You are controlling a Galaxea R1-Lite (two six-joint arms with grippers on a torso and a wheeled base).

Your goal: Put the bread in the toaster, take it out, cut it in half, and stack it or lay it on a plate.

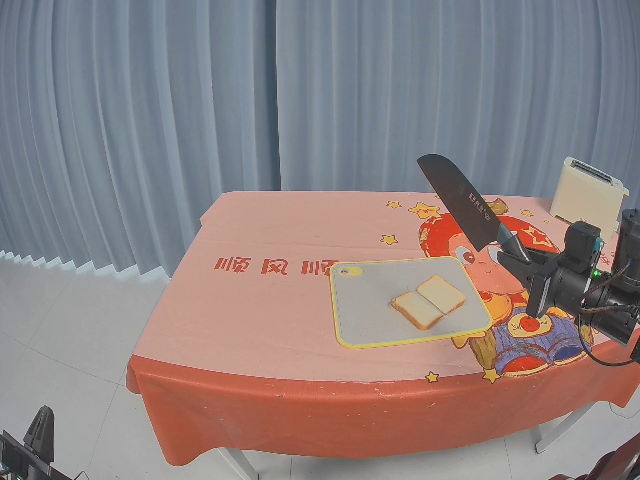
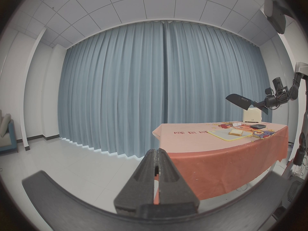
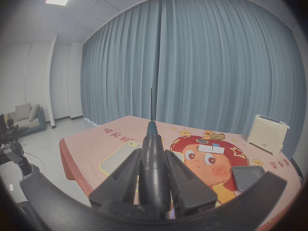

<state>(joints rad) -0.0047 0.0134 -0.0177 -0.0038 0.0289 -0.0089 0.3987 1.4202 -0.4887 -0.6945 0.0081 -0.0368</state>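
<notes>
- Right gripper: fingers clamped on the dark handle of a black-bladed kitchen knife. It hangs over the table's right side, just past the board's right edge.
- The knife is in the air, with the blade slanting up and back toward the curtain, clear of the bread and the board.
- Two pale, untoasted bread halves lie flat side by side, touching, on the right part of a grey cutting board with a yellow rim.
- The board sits mid-table on the pink-and-orange cartoon tablecloth.
- A cream, boxy toaster stands upright at the far right corner, well apart from the board.
- A dark grey square plate sits on the cloth on the board's right side, apart from the toaster.
- Left gripper: fingers pressed together, nothing between them. It is low and off the table's left side.
</notes>
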